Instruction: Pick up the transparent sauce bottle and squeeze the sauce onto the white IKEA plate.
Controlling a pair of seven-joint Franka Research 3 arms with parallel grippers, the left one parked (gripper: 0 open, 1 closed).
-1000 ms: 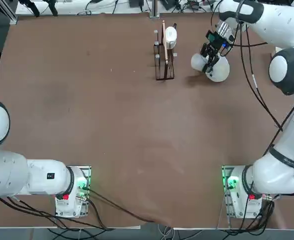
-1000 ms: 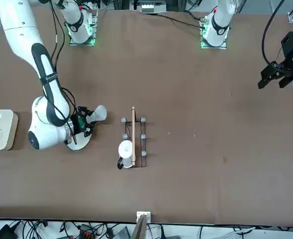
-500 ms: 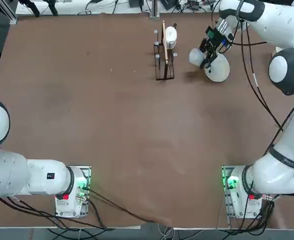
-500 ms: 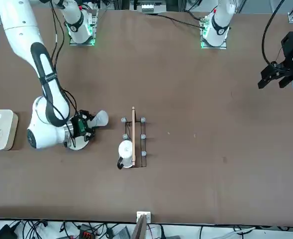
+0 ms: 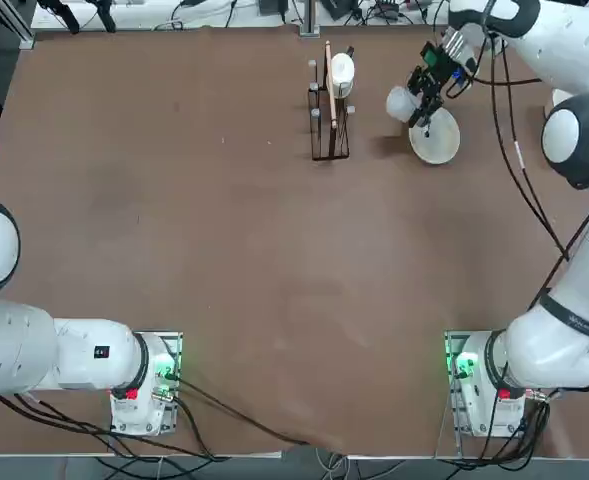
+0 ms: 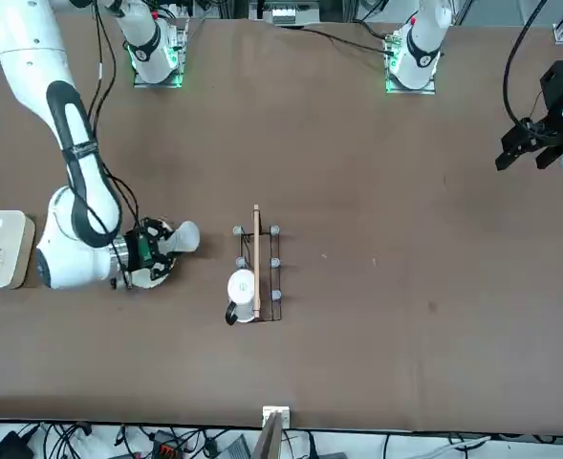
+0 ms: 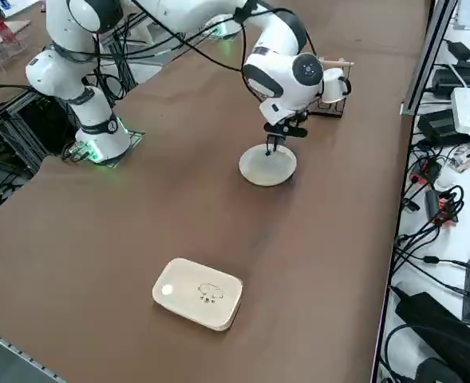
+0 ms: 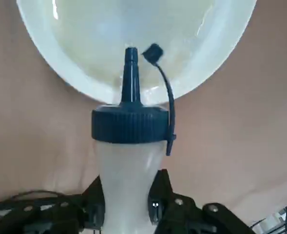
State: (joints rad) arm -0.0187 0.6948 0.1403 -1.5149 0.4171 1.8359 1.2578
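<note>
My right gripper [image 8: 127,197] is shut on the transparent sauce bottle [image 8: 126,170], a whitish squeeze bottle with a dark blue nozzle cap [image 8: 130,122]. Its small lid hangs open on a tether. The nozzle points down at the near rim of the white IKEA plate [image 8: 133,39]. From overhead, the gripper [image 5: 426,92] holds the bottle [image 5: 401,102] tilted just left of the plate [image 5: 436,140], at the table's far right. In the front view the bottle [image 6: 184,236] sticks out of the gripper [image 6: 153,249] above the plate [image 6: 155,275].
A black wire rack [image 5: 328,112] holding a small white mug [image 5: 342,70] and a wooden stick stands left of the plate. A white rounded box [image 7: 199,293] lies toward the table's right edge, also visible from the front as the box [image 6: 4,249].
The gripper has carried the bottle back toward the far edge and off the plate's middle, uncovering more of the plate. The grip on the bottle is unchanged.
</note>
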